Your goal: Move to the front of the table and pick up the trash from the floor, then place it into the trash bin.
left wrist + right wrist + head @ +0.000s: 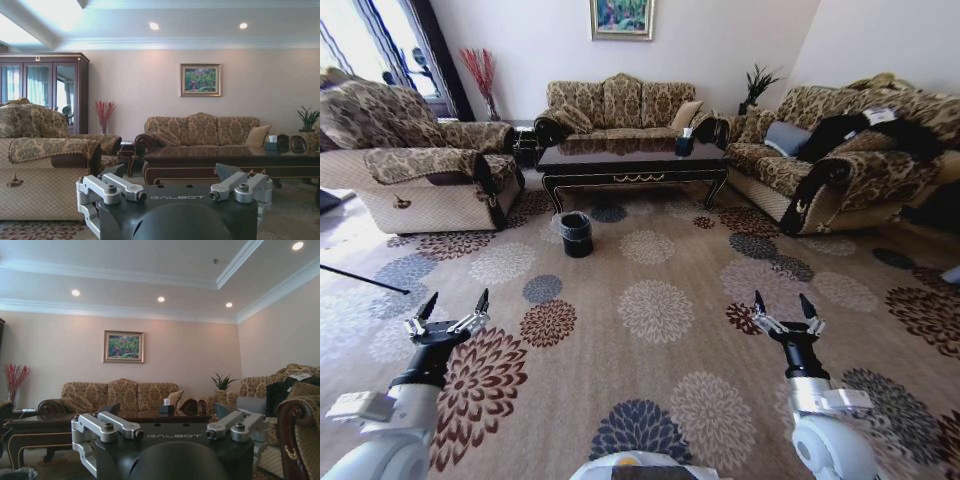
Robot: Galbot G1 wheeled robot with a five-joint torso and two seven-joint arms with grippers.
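Observation:
The dark glossy table [630,165] stands far ahead, in front of the back sofa, and its top also shows from the wrists [225,159] [30,426]. The black trash bin [576,233] with its plastic liner sits on the floor [650,310] near the table's front left corner. I cannot make out the trash on the patterned carpet from here. My left gripper [450,308] [172,172] and right gripper [786,308] [167,410] hover low over the carpet close to me. Both are open and hold nothing.
A patterned armchair [420,170] stands at the left, a sofa [610,105] behind the table, and another sofa [840,160] at the right. A dark tissue box [684,143] rests on the table. A thin black rod [360,278] lies at the left. Wide carpet stretches between me and the table.

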